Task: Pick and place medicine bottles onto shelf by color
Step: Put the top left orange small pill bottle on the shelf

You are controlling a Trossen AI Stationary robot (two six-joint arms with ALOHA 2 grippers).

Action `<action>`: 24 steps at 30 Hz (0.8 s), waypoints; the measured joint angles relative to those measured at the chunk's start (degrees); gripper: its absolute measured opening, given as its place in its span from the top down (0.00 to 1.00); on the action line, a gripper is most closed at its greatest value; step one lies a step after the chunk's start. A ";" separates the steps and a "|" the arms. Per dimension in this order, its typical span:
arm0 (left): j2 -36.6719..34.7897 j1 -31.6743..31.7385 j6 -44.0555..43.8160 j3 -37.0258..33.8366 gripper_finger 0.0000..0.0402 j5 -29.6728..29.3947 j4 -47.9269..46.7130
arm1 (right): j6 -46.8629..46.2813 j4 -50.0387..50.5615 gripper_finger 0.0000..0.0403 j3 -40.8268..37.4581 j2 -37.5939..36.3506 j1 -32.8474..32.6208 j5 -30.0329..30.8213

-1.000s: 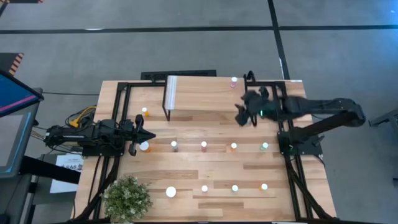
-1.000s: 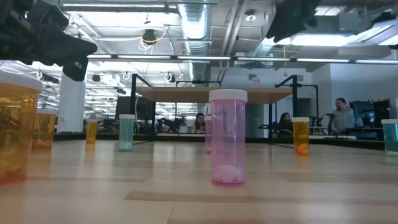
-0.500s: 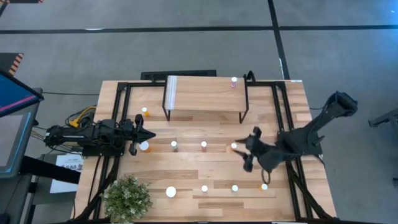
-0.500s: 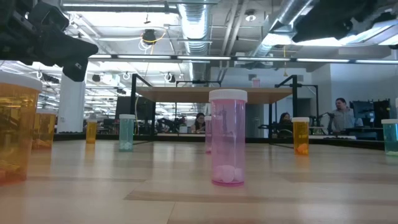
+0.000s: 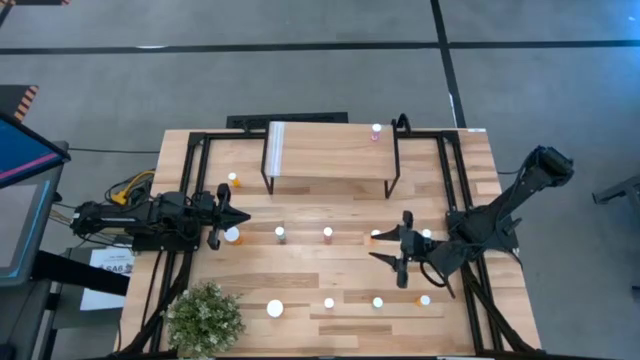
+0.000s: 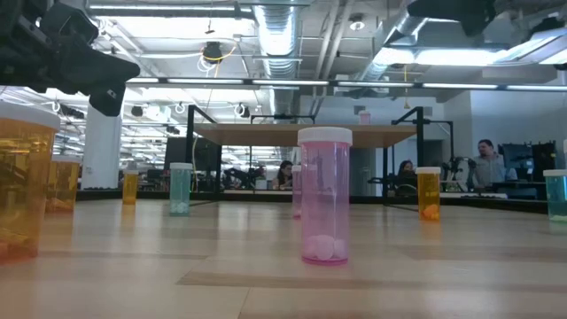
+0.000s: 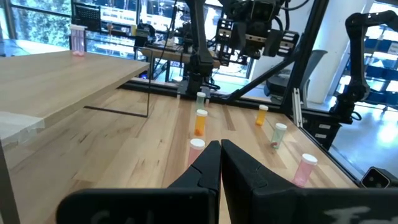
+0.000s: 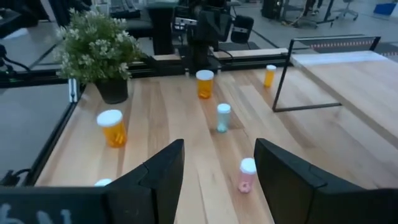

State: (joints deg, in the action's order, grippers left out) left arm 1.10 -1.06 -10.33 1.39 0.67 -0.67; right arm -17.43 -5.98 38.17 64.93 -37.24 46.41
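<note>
Bottles with white caps and orange, green or pink bodies are seen spread in two rows over the surface point(image 5: 330, 270) in front of the shelf point(image 5: 330, 155), a low light-wood platform on thin black legs; one pink bottle point(image 5: 376, 131) is set on the shelf's far right corner. A larger orange bottle point(image 5: 232, 235) is placed just beside the left hand point(image 5: 243, 217), whose fingers are pressed together on nothing. The right hand point(image 5: 388, 248) is held half open and empty above the row nearest the shelf, near an orange bottle point(image 5: 375, 236). Bare wood is left between the rows. A potted plant point(image 5: 205, 318) stands at the near left corner. Bottle contents cannot be made out from above.
</note>
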 joint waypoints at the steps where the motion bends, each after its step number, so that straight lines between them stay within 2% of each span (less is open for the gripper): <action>1: 0.00 -0.02 0.00 0.02 1.00 0.00 0.00 | 0.00 0.01 0.46 0.00 0.00 0.28 -0.03; 5: 0.00 0.00 0.00 0.00 1.00 -0.01 0.02 | 0.12 0.09 0.46 0.00 0.00 1.07 -0.23; 11: 0.00 -0.02 -1.59 0.00 1.00 0.00 0.04 | 1.45 -0.06 0.46 0.00 0.04 1.45 -4.02; 17: 0.00 0.00 -3.06 0.00 1.00 0.00 1.18 | 2.60 0.14 0.46 0.00 0.04 1.34 -4.33; 24: 0.01 0.02 -2.15 0.00 1.00 -3.22 0.31 | 2.54 0.14 0.46 0.00 0.04 1.38 -4.33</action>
State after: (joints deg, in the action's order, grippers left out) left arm 1.11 -1.04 -12.47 1.39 -2.55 -0.36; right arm -14.90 -5.85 38.17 64.97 -35.86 42.09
